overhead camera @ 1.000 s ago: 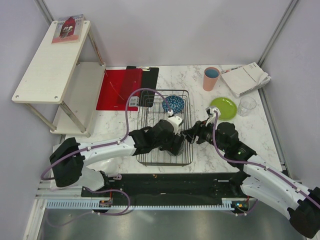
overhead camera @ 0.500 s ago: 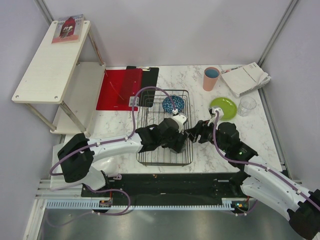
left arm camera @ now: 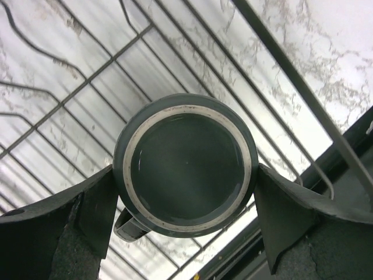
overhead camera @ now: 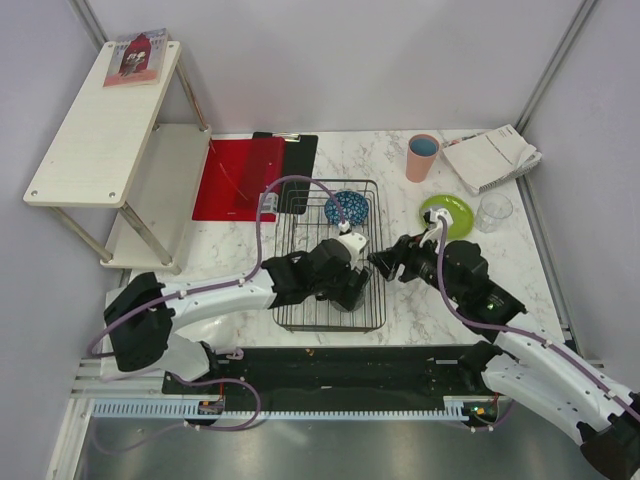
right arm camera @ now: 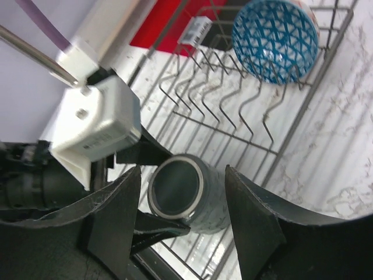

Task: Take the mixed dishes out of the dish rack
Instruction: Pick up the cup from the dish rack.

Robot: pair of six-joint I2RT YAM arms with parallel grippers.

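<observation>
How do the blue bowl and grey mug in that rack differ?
The blue patterned bowl bears a blue lattice; the dark grey mug is plain. The bowl stands untouched at the dish rack's far end; the mug sits at the near end, held by the left gripper. Both lie inside it.

Left gripper (overhead camera: 354, 292) low inside the dish rack (overhead camera: 300, 242)

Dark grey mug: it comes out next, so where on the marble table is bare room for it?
Bare marble lies behind the black wire dish rack, between the red clipboard and the salmon-pink cup, and left of the rack in front of the clipboard. Crowded: the far right corner, with lime-green plate, clear glass and papers.
</observation>
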